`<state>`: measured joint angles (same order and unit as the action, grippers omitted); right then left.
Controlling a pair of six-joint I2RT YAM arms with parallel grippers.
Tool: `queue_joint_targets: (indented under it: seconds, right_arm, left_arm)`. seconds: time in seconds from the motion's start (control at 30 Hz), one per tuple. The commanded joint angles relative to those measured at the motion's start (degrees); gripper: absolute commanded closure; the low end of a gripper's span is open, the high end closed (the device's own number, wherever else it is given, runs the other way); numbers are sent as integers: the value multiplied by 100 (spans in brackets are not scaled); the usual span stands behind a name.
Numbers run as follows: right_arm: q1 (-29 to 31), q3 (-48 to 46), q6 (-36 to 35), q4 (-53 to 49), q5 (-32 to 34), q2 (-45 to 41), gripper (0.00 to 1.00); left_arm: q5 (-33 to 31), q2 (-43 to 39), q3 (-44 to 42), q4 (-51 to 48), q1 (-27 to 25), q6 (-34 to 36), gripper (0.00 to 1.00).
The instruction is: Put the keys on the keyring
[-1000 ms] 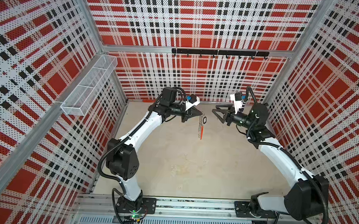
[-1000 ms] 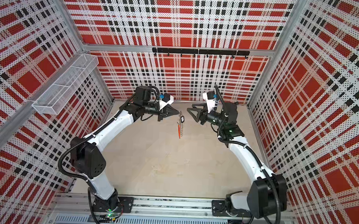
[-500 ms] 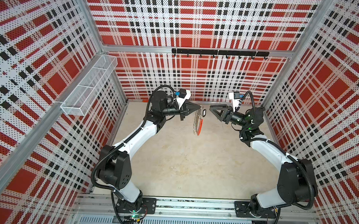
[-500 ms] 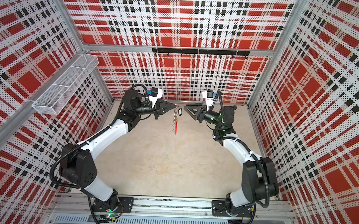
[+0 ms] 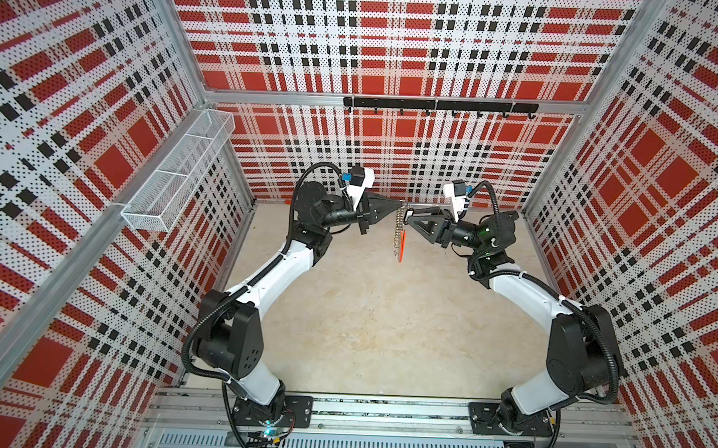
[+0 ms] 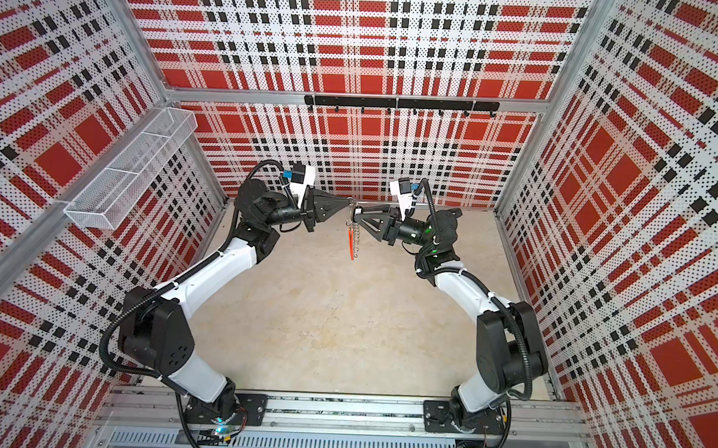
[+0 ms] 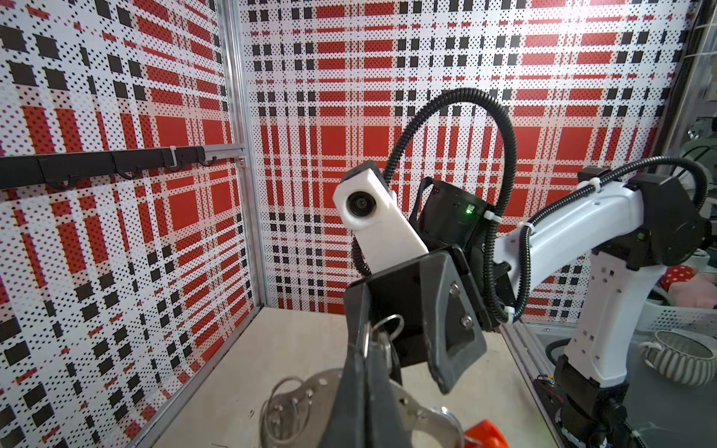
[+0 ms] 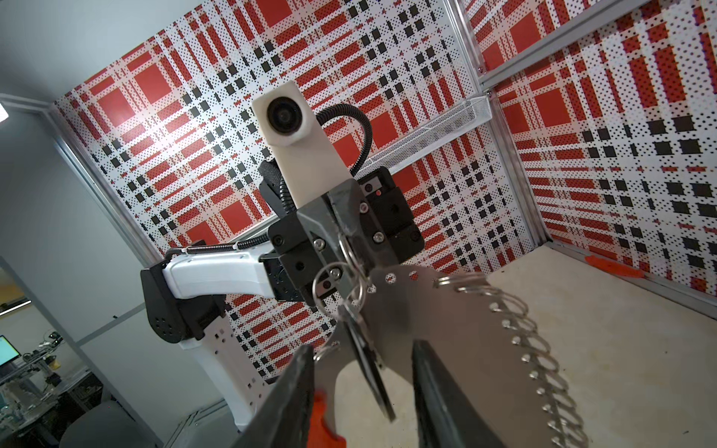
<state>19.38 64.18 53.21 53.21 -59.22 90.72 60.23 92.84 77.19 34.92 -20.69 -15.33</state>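
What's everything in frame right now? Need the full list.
keyring: 1, silver with split rings and a red-orange segment, hanging in mid-air near the back
keys: 1 silver key with a black tag, at the keyring's top end
table: 1, beige
strip: 1, red-orange, on the table at the foot of a wall
mesh basket: 1, white, on the left wall
hook rail: 1, black, on the back wall
striped bowl: 1, grey and white, outside the cell
left gripper: 1, black, shut on the keyring's top
right gripper: 1, black, open, jaws either side of the keys
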Motion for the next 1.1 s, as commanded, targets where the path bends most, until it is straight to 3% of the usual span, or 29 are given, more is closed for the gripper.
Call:
queue_joint_targets:
  seconds: [0.0,0.27,0.43,0.77,0.9,0.97,1.07]
  right_arm:
    - [34,163,-66,76,-111,82,58]
    - [48,217,-266,-164,-164,11,85]
    - [49,279,-787,-912,-233,-96,100]
    - [444,787,-2519,-3136,376,-97,100]
    - [582,837,-2790,-3409,778,-113,100]
    - [582,822,-2820,-3453,885,-167,91]
    - [575,751,-3059,-3717,1212,-346,87]
  left_arm:
    - [90,-33,-11,399,30,-199,100]
    - [1,17,-10,556,54,-318,100]
    - [-313,10,-19,645,43,-426,100]
    - [-892,53,-273,1270,-224,-559,100]
    - [-1132,53,-419,1425,-317,-716,100]
    - [-1134,60,-466,1463,-331,-733,100]
    - [-1115,59,-519,1507,-322,-758,100]
